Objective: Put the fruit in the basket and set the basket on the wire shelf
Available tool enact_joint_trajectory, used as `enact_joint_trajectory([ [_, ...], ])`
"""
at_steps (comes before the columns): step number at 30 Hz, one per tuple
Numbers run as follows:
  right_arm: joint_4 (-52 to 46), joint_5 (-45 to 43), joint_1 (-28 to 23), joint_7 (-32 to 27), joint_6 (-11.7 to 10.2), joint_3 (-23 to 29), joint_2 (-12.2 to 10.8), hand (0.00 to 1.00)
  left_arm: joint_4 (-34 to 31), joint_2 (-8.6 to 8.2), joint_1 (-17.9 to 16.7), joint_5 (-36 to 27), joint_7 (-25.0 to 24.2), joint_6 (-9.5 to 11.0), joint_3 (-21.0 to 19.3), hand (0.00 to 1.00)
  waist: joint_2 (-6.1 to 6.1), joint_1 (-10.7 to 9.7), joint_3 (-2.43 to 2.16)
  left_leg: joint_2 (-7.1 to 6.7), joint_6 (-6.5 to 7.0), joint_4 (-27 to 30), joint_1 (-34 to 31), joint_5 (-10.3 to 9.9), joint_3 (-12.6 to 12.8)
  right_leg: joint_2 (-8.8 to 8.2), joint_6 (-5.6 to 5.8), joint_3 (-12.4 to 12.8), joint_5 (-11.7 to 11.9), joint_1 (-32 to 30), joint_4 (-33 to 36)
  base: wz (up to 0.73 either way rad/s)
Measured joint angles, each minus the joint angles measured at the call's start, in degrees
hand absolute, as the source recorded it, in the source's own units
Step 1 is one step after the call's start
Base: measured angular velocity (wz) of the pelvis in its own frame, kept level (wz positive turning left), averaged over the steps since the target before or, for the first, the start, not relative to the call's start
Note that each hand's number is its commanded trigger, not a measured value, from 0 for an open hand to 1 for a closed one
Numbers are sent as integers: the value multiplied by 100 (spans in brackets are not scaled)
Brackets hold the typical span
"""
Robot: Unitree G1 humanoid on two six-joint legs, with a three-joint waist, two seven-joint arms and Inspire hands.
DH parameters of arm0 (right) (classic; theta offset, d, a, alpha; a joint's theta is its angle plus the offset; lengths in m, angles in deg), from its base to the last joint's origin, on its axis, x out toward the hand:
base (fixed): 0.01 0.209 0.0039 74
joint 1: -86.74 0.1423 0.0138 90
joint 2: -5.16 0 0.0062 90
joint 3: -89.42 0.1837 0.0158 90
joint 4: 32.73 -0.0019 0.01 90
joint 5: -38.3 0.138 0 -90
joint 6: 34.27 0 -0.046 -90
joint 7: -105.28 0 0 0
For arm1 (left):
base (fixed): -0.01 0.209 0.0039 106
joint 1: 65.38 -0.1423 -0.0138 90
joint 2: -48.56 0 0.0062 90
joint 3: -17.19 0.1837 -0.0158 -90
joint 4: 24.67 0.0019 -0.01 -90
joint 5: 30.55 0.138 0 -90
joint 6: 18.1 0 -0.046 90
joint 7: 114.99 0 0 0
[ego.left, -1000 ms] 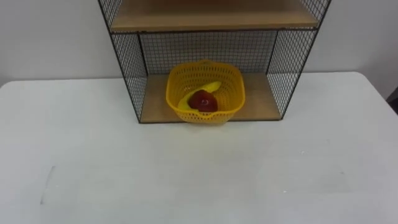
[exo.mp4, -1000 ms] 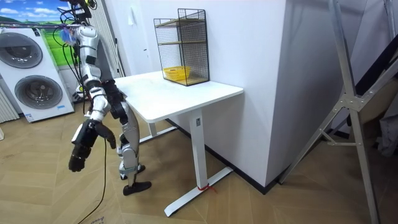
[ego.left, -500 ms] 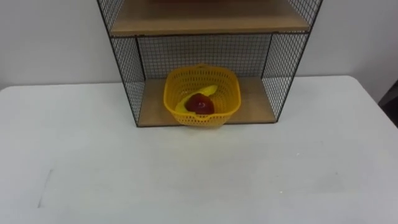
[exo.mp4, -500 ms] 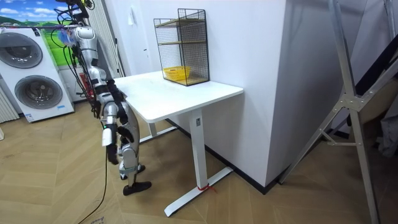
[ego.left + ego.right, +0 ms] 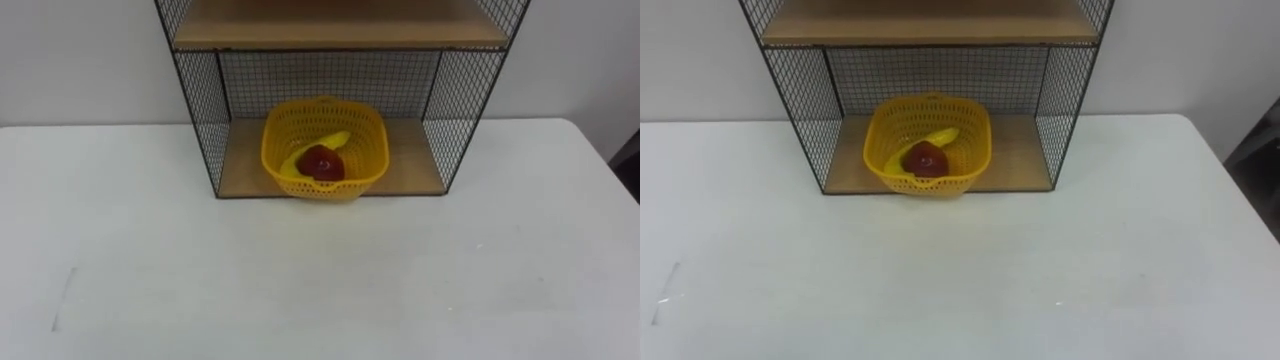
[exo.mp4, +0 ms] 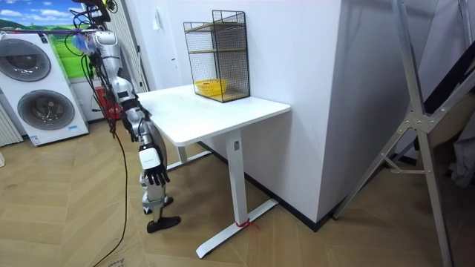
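Observation:
A yellow plastic basket (image 5: 372, 152) stands on the bottom board of the black wire shelf (image 5: 408, 172), near the board's front edge. In it lie a red apple (image 5: 320, 163) and a yellow banana (image 5: 336, 141) behind the apple. The room view has the same basket (image 6: 210, 88) in the shelf (image 6: 217, 52) at the far end of the white table (image 6: 215, 115). I stand upright at the table's end opposite the shelf. My right hand (image 6: 155, 173) hangs low beside my leg, fingers relaxed and holding nothing.
The shelf has an upper wooden board (image 5: 340, 25) and mesh side walls. The white tabletop (image 5: 320, 270) stretches between me and the shelf. Two washing machines (image 6: 37, 81) stand behind me, and a metal frame (image 6: 415, 126) stands at the room view's right.
My right arm has swung from stretched out toward the room view's left down to my side. The eye view shifted slightly; basket and fruit kept their place.

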Motion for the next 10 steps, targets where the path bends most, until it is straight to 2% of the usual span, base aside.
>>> enact_joint_trajectory([
  [2,-21,-17,14,110,107,-129,-6,0,-1,1,-5,121,0,-100,67,0,1,-2,-3,1,0,-2,-7,0,-1,4,0,12,0,-4,-6,0],
  [5,-20,-113,16,221,113,-162,-35,0,0,0,-34,262,-57,-213,207,0,0,-12,-5,5,1,6,-6,6,16,7,0,14,3,0,-4,0],
  [10,-22,-183,47,371,109,-324,-34,0,-46,1,23,419,-58,-270,422,0,-9,-32,-14,5,1,4,-9,6,16,6,0,4,3,-5,-6,0],
])
